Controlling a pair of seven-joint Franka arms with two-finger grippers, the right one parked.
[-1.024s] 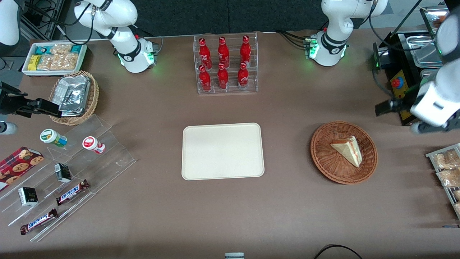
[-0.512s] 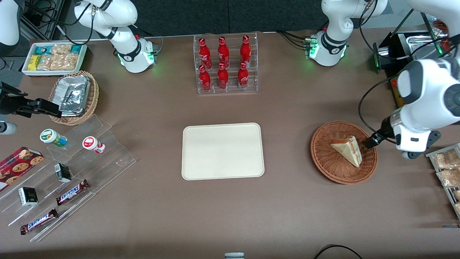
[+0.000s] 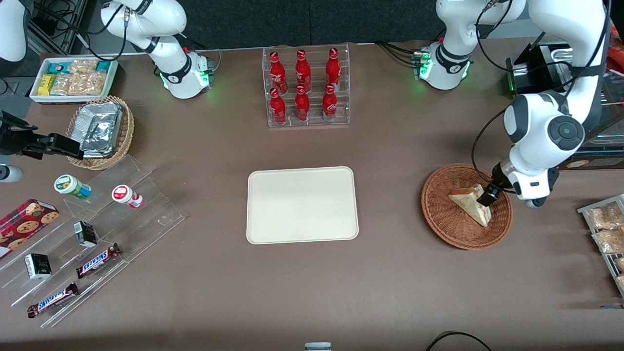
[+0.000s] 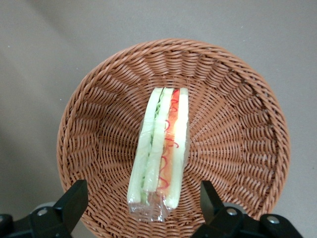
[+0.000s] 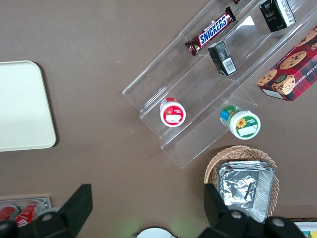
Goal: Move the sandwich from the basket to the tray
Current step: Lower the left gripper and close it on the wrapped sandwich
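The sandwich [image 3: 465,201], a pale wedge wrapped in clear film, lies in the reddish-brown wicker basket [image 3: 438,219] toward the working arm's end of the table. My left gripper [image 3: 487,199] hovers over the basket, above the sandwich's cut edge. In the left wrist view the gripper [image 4: 142,191] is open. Its two black fingers [image 4: 74,198] stand on either side of the sandwich [image 4: 163,144], well clear of it, with the basket [image 4: 237,124] beneath. The cream tray [image 3: 302,204] lies bare at the table's middle.
A clear rack of red bottles [image 3: 306,87] stands farther from the front camera than the tray. A rack of snack packets [image 3: 604,229] lies beside the basket at the table's edge. A tan foil-packet basket [image 3: 100,131] and acrylic steps [image 3: 97,234] lie toward the parked arm's end.
The left arm has swung in from the table's edge toward the basket. Its gripper went from outside the basket to over the sandwich. The sandwich has not moved.
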